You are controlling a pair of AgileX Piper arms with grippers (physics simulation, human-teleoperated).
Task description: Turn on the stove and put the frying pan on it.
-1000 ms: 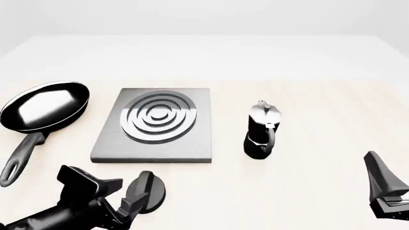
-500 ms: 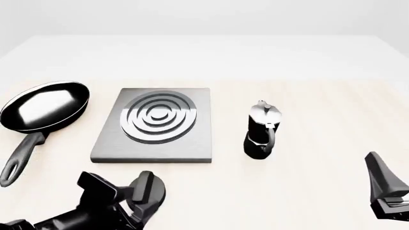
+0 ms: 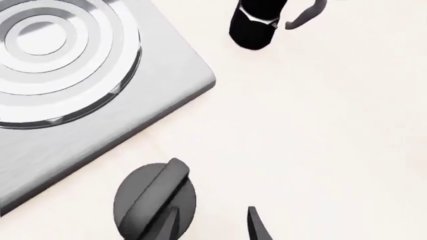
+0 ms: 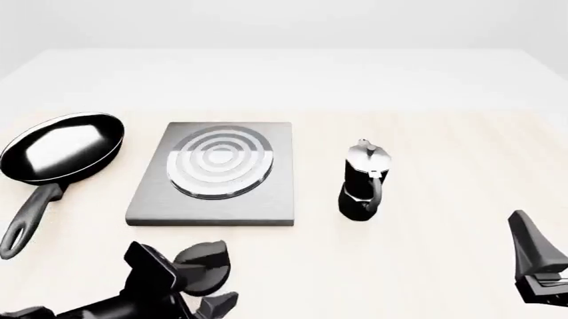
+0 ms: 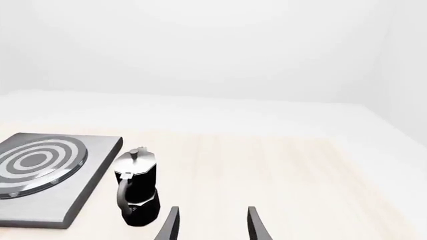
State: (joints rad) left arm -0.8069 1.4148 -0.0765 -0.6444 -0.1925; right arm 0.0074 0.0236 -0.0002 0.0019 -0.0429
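Note:
The stove (image 4: pixel 213 174) is a grey plate with pale silver burner rings (image 4: pixel 219 161), seen also in the left wrist view (image 3: pixel 143 107) and the right wrist view (image 5: pixel 40 172). Its black oval knob (image 4: pixel 206 266) lies on the table in front of it, ridge slanted (image 3: pixel 157 200). My left gripper (image 4: pixel 209 296) is open at the knob's near side; one finger overlaps the knob's edge, the other finger (image 3: pixel 257 227) is beside it. The frying pan (image 4: pixel 62 147) sits left of the stove, handle toward me. My right gripper (image 4: pixel 533 266) hangs open (image 5: pixel 212 226) at the near right.
A black-and-silver moka pot (image 4: pixel 364 183) stands upright just right of the stove, also in the right wrist view (image 5: pixel 137 187). The pan's long handle (image 4: pixel 26 219) reaches toward the near-left table edge.
The knob's ridge has turned from nearly upright to slanted sideways, and the burner rings look paler. My left gripper has moved slightly to the right. The right arm has not moved.

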